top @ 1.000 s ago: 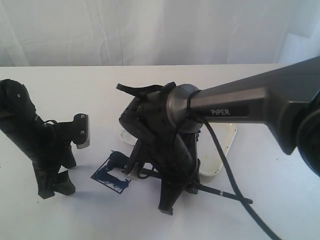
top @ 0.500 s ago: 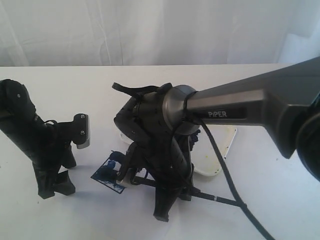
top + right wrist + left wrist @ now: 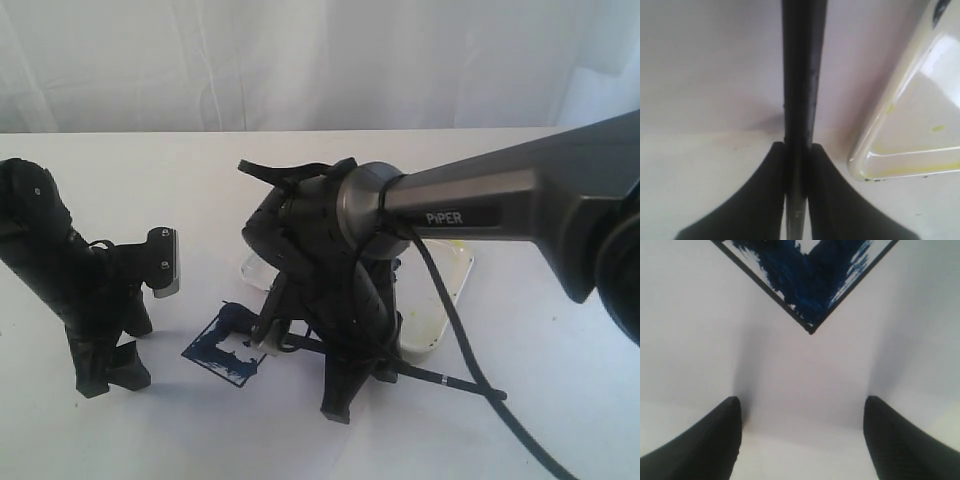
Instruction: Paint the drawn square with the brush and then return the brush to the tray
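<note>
The right pincer (image 3: 799,146) is clamped on the brush (image 3: 800,75), which lies low over the table (image 3: 150,180) beside the tray (image 3: 872,132), pointing toward the partly blue drawn square (image 3: 225,352). The left pincer (image 3: 800,407) stands with its jaws apart and empty, near the square's corner.

White tabletop (image 3: 150,180) — pale curtain (image 3: 300,60) in soft folds behind it

A white table (image 3: 120,440) carries the tray (image 3: 442,300) and, near it, the blue-smeared drawn square (image 3: 218,352).
</note>
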`<state>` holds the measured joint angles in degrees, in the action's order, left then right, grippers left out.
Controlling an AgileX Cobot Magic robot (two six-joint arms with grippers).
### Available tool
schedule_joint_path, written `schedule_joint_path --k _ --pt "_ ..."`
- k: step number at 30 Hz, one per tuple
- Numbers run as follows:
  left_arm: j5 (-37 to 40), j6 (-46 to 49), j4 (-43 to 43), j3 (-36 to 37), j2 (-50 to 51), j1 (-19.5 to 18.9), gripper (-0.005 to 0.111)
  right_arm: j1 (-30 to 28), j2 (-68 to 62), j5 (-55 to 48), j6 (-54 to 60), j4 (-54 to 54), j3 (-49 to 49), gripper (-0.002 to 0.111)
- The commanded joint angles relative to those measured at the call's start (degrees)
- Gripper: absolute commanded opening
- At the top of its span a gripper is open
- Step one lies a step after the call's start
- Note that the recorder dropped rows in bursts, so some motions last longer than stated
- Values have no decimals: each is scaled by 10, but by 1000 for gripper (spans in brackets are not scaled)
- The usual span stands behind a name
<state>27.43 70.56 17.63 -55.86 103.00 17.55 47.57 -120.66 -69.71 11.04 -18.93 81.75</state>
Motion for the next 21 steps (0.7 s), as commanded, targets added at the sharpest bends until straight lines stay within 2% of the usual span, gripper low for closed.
schedule_joint_path --k 1,21 --pt "7 -1 -19 6 7 3 71 -5 -1 -3 -9 -8 4 0" --pt "7 -1 -20 6 7 3 71 15 -1 -3 54 28 5 0"
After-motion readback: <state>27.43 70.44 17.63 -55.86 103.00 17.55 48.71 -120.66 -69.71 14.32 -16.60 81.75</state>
